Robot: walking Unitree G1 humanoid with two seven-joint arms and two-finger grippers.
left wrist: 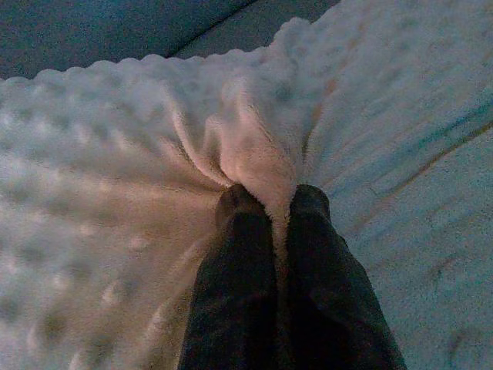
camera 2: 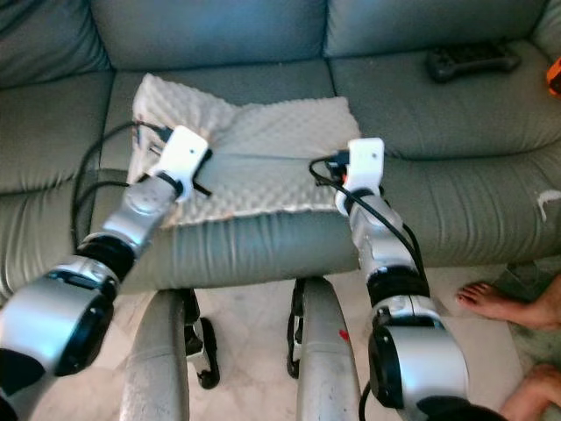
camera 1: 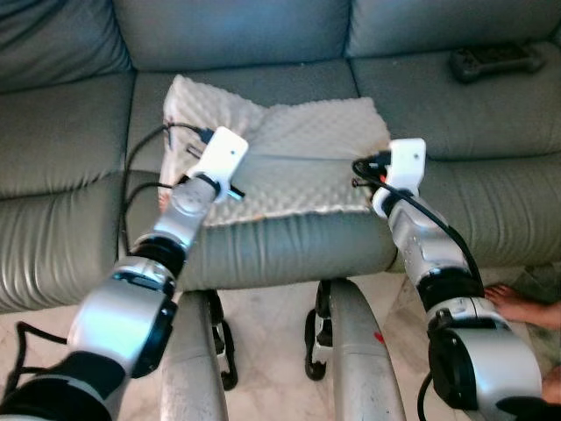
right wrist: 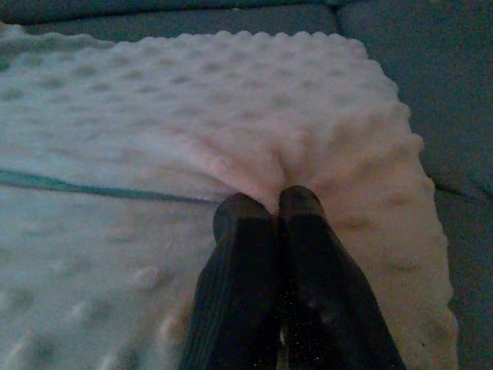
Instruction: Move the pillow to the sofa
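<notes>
Now, relation: the pillow (camera 1: 289, 158) is straight ahead of both arms, held up over the middle seat cushion of the sofa (camera 1: 70, 158), its long axis running across from the robot's left to its right.
Left tool (left wrist: 269, 212): pinched closed on a pulled-up fold of the dimpled cover at the pillow's near left part.
Right tool (right wrist: 273, 212): closed on a small gather of cover near the pillow's near right corner.
Nearer arm: neither by much; each tool is touching its own end, so the pillow is held between the two.
Pillow position: its near edge sits just behind the front lip of the seat; the far left corner is clear of the backrest.
Judgement: the pillow is still being moved, so what remains is most likely to set it down, let go on both sides and draw back toward the robot.
Risk: the plush cover may cling to a fingertip and drag forward off the lip.
Surface: soft grey leather, sloping little, likely to hold the pillow.
Room: a dark controller (camera 1: 495, 60) lies on the right seat, well apart; a person's bare foot (camera 2: 495, 303) rests on the pale floor (camera 1: 272, 320) near the right arm.
</notes>
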